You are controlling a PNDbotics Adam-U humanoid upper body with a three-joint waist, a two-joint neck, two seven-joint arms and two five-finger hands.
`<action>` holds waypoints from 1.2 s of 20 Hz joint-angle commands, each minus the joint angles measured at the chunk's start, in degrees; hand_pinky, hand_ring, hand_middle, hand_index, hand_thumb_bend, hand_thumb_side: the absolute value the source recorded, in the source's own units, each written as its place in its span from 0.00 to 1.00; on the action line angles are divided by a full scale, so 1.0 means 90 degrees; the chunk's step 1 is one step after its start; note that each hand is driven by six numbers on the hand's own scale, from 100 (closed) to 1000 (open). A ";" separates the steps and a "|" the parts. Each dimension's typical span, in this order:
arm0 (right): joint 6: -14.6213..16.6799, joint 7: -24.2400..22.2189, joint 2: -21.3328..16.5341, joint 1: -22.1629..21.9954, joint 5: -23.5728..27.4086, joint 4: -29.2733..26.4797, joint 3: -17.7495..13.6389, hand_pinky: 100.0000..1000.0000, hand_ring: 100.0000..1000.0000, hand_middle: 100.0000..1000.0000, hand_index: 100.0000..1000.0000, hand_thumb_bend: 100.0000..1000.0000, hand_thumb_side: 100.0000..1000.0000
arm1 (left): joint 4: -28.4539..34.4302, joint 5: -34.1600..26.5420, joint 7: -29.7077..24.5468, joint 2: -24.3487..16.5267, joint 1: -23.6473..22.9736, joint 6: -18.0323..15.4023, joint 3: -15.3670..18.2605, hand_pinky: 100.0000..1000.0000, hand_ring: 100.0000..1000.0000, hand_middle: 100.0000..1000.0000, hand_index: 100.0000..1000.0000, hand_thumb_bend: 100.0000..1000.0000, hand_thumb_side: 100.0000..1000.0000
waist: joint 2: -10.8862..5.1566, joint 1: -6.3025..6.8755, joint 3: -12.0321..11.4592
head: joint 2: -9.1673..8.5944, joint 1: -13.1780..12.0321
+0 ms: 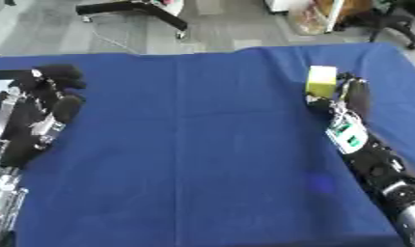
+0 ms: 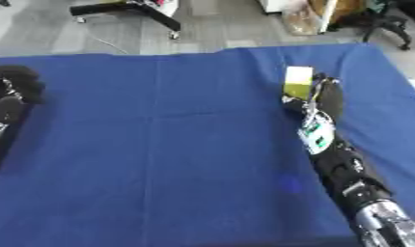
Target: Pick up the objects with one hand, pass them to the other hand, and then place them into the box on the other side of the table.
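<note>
Right robot hand [image 1: 350, 96] grasping yellow rectangular block [image 1: 322, 81]; left robot hand [image 1: 44, 103] open. Lift clear of blue-clothed worktop [image 1: 202, 144], then pass centrally.

Even, diffuse daylight-like lighting; the blue cloth on the bench [image 1: 202, 144] reads mostly evenly bright but for a blue-violet spot and a darker band near the right arm, without glare or hard shadows. Both views are soft and slightly blurred throughout. The black arms lose detail in darkness.

Blue tablecloth [image 1: 202, 144] spread over the whole tabletop. Beyond the far edge, grey floor [image 1: 219, 24]; black wheeled stand base [image 1: 135, 9] toward far left corner. Bagged goods [image 1: 316, 17] and black chair legs [image 1: 396, 24] beyond far right corner.
</note>
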State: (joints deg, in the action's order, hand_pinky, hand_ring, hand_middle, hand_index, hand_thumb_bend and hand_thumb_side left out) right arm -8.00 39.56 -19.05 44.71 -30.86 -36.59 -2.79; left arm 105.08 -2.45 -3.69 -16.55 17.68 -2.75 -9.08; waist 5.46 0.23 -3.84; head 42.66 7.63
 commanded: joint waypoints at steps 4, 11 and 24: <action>0.0081 0.0276 -0.0103 0.0080 0.0146 -0.0129 0.0025 0.39 0.43 0.35 0.52 0.53 0.11 | 0.0043 0.0007 -0.0014 -0.0026 0.0063 -0.0009 0.0012 0.58 0.65 0.62 0.72 0.60 0.53 | -0.0067 -0.0008 -0.0001 | -0.0049 -0.0013; 0.0272 0.0319 -0.0132 0.0018 0.0248 -0.0330 0.0073 0.37 0.41 0.30 0.47 0.51 0.08 | -0.0003 -0.0005 -0.0023 -0.0022 0.0059 -0.0010 0.0017 0.58 0.64 0.61 0.72 0.60 0.53 | -0.0084 -0.0027 0.0024 | -0.0042 -0.0050; 0.0440 0.0332 -0.0168 -0.0041 0.0261 -0.0595 0.0133 0.35 0.37 0.22 0.37 0.38 0.00 | -0.0037 -0.0036 0.0011 -0.0016 0.0066 -0.0002 0.0013 0.57 0.64 0.61 0.72 0.59 0.54 | -0.0101 -0.0029 0.0054 | -0.0028 -0.0097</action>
State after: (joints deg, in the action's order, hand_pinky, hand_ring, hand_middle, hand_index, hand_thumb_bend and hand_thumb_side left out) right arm -4.37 42.48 -19.06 43.37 -28.63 -40.35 -1.70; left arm 104.16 -2.50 -3.70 -16.52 17.66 -2.73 -9.09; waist 5.44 -0.07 -3.44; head 42.67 7.07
